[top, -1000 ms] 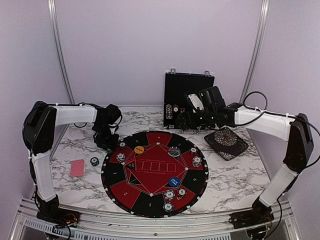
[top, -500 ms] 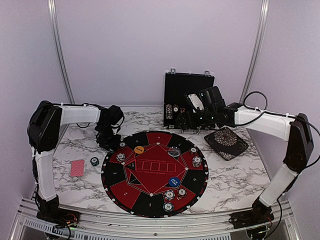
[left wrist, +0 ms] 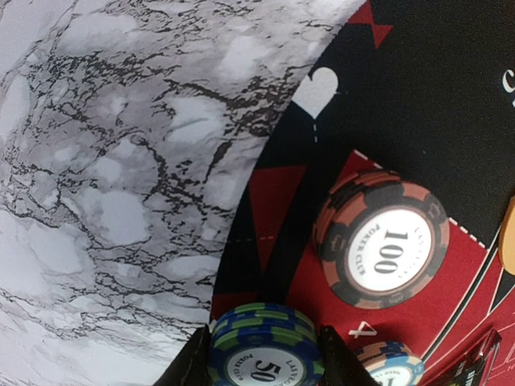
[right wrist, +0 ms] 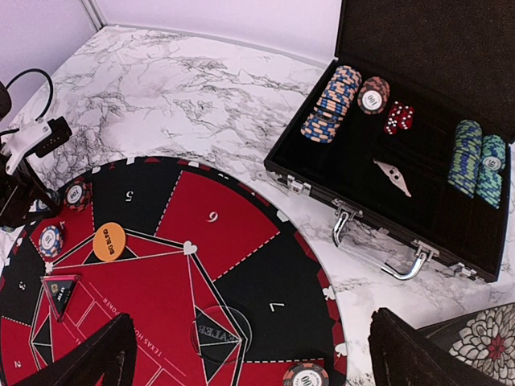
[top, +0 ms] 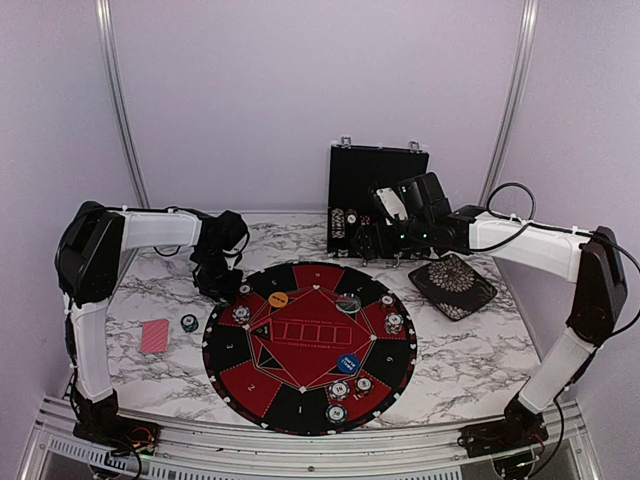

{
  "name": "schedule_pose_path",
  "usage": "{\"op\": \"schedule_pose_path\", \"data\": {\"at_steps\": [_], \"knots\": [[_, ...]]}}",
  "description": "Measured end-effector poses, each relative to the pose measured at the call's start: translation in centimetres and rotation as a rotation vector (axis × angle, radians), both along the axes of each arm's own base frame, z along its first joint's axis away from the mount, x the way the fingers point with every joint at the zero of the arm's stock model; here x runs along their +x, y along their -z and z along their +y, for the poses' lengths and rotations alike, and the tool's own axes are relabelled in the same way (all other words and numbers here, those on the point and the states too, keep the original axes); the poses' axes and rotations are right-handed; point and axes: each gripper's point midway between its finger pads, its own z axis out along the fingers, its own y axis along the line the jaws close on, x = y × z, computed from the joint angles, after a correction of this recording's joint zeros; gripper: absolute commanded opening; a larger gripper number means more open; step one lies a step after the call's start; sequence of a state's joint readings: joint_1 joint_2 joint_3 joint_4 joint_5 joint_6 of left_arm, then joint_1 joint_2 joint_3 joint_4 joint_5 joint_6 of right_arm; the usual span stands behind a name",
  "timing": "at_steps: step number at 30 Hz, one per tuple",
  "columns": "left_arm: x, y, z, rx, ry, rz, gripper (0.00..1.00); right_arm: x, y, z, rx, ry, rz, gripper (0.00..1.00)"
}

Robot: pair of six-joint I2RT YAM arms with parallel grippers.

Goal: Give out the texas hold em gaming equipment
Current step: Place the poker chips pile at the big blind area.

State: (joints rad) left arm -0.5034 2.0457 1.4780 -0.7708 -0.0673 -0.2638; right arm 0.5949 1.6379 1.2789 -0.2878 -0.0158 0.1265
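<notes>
Overhead view first: we've got the left gripper (top: 217, 280) down at the far-left rim of the round mat (top: 310, 370). The right gripper (top: 372, 240) hangs just past the mat's far edge, in front of the open black case (top: 378, 180). A red-backed card (top: 155, 337) lies off the mat's left side on the marble table (top: 480, 350), with a teal chip (top: 189, 322) between card and mat. On the mat we spot an orange disc (top: 278, 299), a blue disc (top: 348, 364) and striped chips (top: 242, 314) dotted round the rim. The patterned dish (top: 452, 285) sits off the mat's far-right side.

Left wrist cam: the fingers are clamped on a stack of blue-green 50 chips (left wrist: 261, 366), right over the mat's edge. A stack of 100 chips stands on the mat just beyond, not touching it.

Right wrist cam: jaws spread wide with nothing between them, hovering above the mat near the clear dealer disc (right wrist: 217, 334). The case beyond the mat's edge holds chip stacks (right wrist: 330, 104) and red dice (right wrist: 398, 118).
</notes>
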Motion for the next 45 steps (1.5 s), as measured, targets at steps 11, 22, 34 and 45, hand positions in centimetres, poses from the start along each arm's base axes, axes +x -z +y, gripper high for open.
{"op": "schedule_pose_path", "data": {"at_steps": [11,22,34,45], "knots": [[-0.10,0.50,-0.05,0.001,0.001,0.012,0.42,0.00,0.00,0.00,0.000,0.000,0.000,0.98],[-0.10,0.50,-0.10,0.000,0.002,0.012,0.47,0.00,0.01,0.00,-0.001,0.000,0.000,0.98],[-0.11,0.44,-0.28,-0.002,0.006,0.010,0.50,-0.02,0.03,-0.01,-0.001,0.000,0.001,0.98],[0.20,0.15,-0.45,-0.007,0.006,0.000,0.50,-0.02,0.03,-0.01,-0.001,0.000,0.001,0.98]]}}
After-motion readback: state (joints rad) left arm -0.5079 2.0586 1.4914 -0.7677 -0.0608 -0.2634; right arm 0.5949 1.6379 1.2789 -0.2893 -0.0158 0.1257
